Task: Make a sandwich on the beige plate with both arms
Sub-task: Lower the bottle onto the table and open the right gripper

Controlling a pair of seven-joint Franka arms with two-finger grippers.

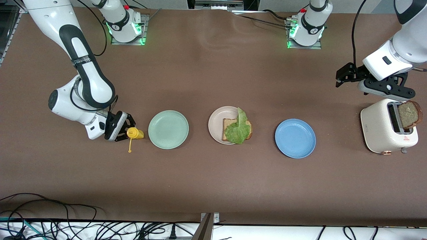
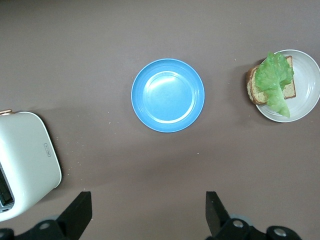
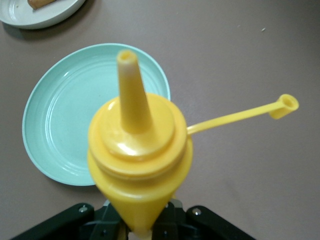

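One square slice of brown bread (image 1: 233, 128) lies on the round pale beige plate (image 1: 217, 123), with a ruffled green lettuce leaf (image 1: 237, 128) draped over it — no second slice on top. The beige plate sits mid-table between a round mint-green plate (image 1: 168, 129), toward the right arm's end, and a round blue plate (image 1: 295, 138), toward the left arm's end. Just beside the mint-green plate, on the side away from the beige plate, the right gripper (image 1: 124, 128) is clenched on a yellow plastic squeeze bottle (image 1: 135, 133), whose tethered cap (image 1: 129, 151) dangles open. Past the blue plate stands a cream toaster (image 1: 383, 130) with a second brown bread slice (image 1: 409, 115) sticking out of its slot. The left gripper (image 1: 341, 77) hangs above the table near the toaster — fingers (image 2: 80, 212) spread wide, holding nothing.
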